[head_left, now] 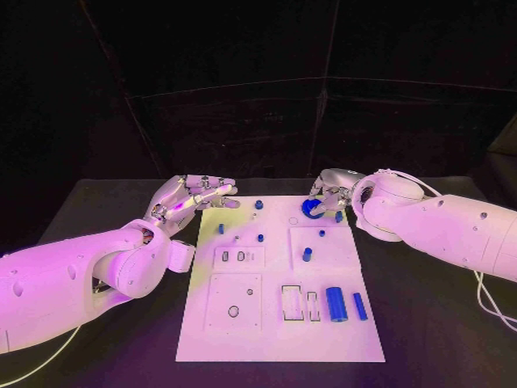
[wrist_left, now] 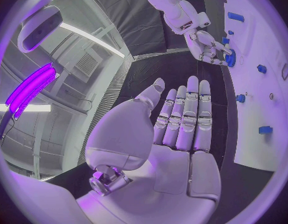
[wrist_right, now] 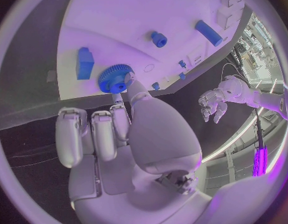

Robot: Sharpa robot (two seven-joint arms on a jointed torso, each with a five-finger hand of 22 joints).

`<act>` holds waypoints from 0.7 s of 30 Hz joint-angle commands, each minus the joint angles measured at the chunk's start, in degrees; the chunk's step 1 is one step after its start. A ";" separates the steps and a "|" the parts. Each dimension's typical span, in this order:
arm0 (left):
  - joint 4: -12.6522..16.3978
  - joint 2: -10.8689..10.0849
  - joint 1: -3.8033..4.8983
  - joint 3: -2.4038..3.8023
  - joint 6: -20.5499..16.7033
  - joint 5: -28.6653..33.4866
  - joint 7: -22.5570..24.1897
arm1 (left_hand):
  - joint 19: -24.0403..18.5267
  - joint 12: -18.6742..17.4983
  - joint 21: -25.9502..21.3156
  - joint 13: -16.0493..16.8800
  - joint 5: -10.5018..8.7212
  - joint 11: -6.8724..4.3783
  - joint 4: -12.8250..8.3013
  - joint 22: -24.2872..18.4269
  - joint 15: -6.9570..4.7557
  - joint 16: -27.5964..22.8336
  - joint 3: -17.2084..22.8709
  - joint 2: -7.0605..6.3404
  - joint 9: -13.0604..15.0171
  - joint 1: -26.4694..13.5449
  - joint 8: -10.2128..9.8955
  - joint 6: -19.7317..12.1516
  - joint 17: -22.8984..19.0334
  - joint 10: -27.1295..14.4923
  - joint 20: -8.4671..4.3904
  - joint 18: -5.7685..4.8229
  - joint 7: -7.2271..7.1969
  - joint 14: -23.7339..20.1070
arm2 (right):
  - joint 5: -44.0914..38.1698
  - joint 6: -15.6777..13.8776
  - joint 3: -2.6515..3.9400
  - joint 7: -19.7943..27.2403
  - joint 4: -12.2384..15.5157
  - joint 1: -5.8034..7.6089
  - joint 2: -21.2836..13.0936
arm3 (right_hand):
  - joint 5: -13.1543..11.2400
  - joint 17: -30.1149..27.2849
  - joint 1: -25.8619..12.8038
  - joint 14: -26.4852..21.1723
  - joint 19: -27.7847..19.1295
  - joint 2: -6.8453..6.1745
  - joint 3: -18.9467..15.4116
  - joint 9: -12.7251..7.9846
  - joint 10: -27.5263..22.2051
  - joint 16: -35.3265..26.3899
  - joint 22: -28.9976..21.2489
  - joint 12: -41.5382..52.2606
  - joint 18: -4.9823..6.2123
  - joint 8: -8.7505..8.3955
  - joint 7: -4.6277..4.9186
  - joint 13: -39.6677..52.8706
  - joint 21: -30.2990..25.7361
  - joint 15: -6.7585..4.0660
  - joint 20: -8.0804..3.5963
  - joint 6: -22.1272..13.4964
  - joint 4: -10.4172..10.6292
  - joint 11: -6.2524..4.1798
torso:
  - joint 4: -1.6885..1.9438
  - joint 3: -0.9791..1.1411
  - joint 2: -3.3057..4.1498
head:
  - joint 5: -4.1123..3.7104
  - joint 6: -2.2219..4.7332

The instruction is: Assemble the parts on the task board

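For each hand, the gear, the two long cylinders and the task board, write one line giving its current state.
Left hand: open, fingers apart, holds nothing, at the board's far left corner.
Right hand: fingers on the blue gear.
Blue gear: on the board, under the right hand's fingertips.
Two long blue cylinders: lying flat on the board, untouched.
Task board: flat on the table.

White task board (head_left: 276,339) on black table (head_left: 445,339); blue parts, including toothed blue gear (wrist_right: 114,79); silver hands on white arms.
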 commanded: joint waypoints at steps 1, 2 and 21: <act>0.04 0.03 0.08 0.04 0.74 0.10 0.14 | 0.04 -0.30 -0.34 -0.01 0.11 0.17 0.02 -0.05 -0.04 -0.20 0.17 0.10 -0.01 -0.44 -0.18 0.39 0.05 0.39 0.25 0.84 -0.02 0.35 | -1.74 -2.98 -0.08 0.76 0.62 -0.04 -0.07 | -0.16 2.68 1.93 3.60 1.03 1.71 1.39 -0.09 2.39 0.32 7.83 0.39 -0.48 -0.10 -0.83 3.52 0.45 -0.31 -0.52 2.31 -0.62 -1.92 | 0.01 0.03 -0.01 | -0.06 -0.03; 0.04 0.03 0.08 0.04 0.74 0.10 0.14 | 0.04 -0.30 -0.34 -0.01 0.11 0.17 0.02 -0.05 -0.04 -0.20 0.17 0.10 -0.01 -0.44 -0.18 0.39 0.05 0.39 0.25 0.84 -0.02 0.35 | -1.79 -3.38 -0.08 0.96 0.80 -0.04 -0.07 | -0.16 2.68 1.93 3.60 1.03 1.71 1.40 -0.09 2.39 0.32 7.84 0.39 -0.48 -0.10 -0.83 3.52 0.45 -0.31 -0.52 2.32 -0.62 -1.92 | 0.01 0.03 0.00 | -0.05 -0.03; 0.21 -0.05 0.08 0.04 0.80 0.10 0.03 | 0.04 -0.30 -0.34 -0.01 0.11 0.17 0.02 -0.05 -0.04 -0.20 0.17 0.10 -0.01 -0.44 -0.18 0.39 0.05 0.39 0.25 0.84 -0.02 0.35 | -4.45 -11.08 0.00 1.10 8.33 -0.02 1.44 | -0.64 3.44 -1.98 3.74 1.83 -0.58 4.58 -0.37 2.94 0.53 9.03 0.79 -0.75 -1.58 -0.90 4.42 0.90 -0.34 -0.55 3.40 -1.34 -1.97 | 0.15 -0.04 0.03 | 0.05 0.25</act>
